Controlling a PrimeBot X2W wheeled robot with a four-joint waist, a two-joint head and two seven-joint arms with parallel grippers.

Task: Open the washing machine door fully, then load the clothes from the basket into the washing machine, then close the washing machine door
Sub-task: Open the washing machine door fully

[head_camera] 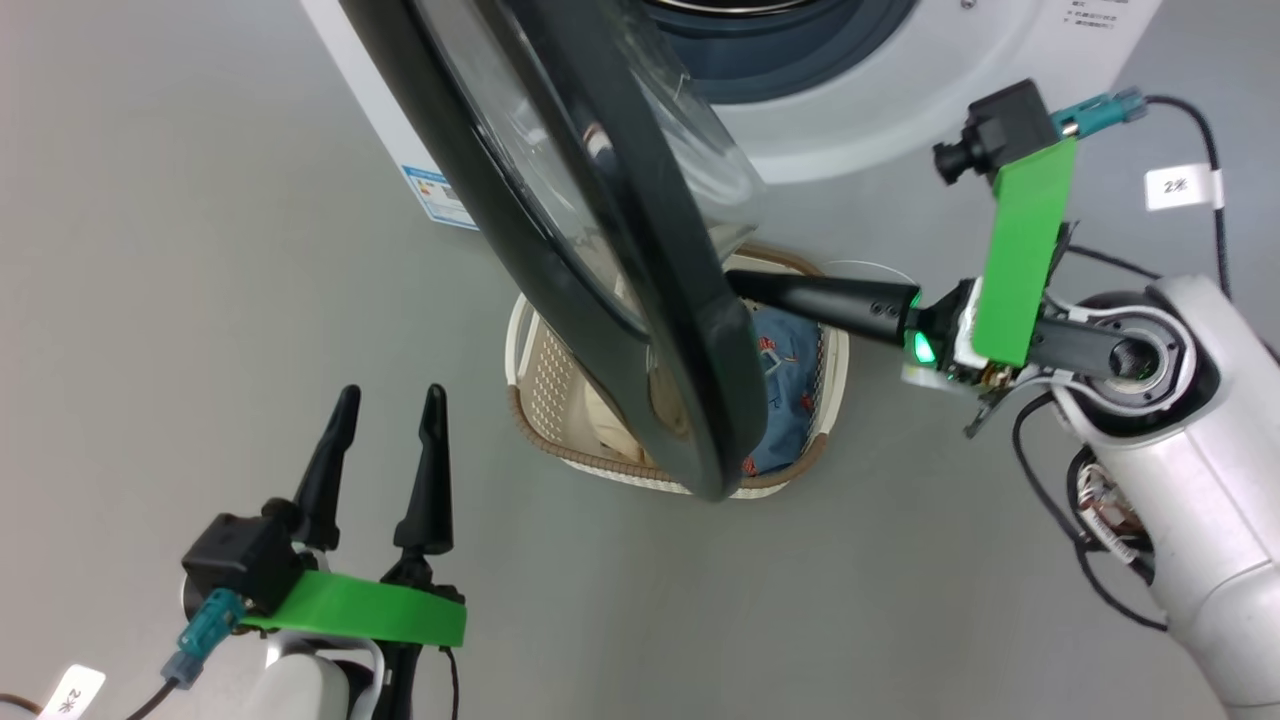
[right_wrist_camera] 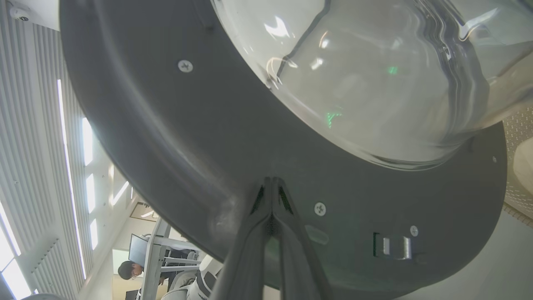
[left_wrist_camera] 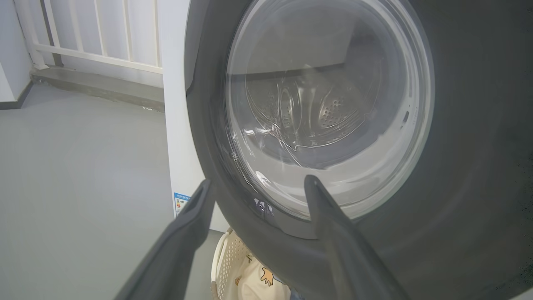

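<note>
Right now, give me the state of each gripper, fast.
Left gripper: open, holding nothing.
Right gripper: shut, gripping nothing, its tip against the inner side of the washing machine door.

Left gripper (head_camera: 391, 395): two long black tapered fingers, flat green bracket (head_camera: 360, 608), black camera block (head_camera: 240, 555), teal plug (head_camera: 205, 625). Right gripper (head_camera: 745, 287): same fittings, plus green light (head_camera: 922, 348) at finger base. Glossy white forearm shell (head_camera: 1190, 480). Black cables (head_camera: 1221, 240); white cable tag (head_camera: 1180, 186) marked "2米".
</note>
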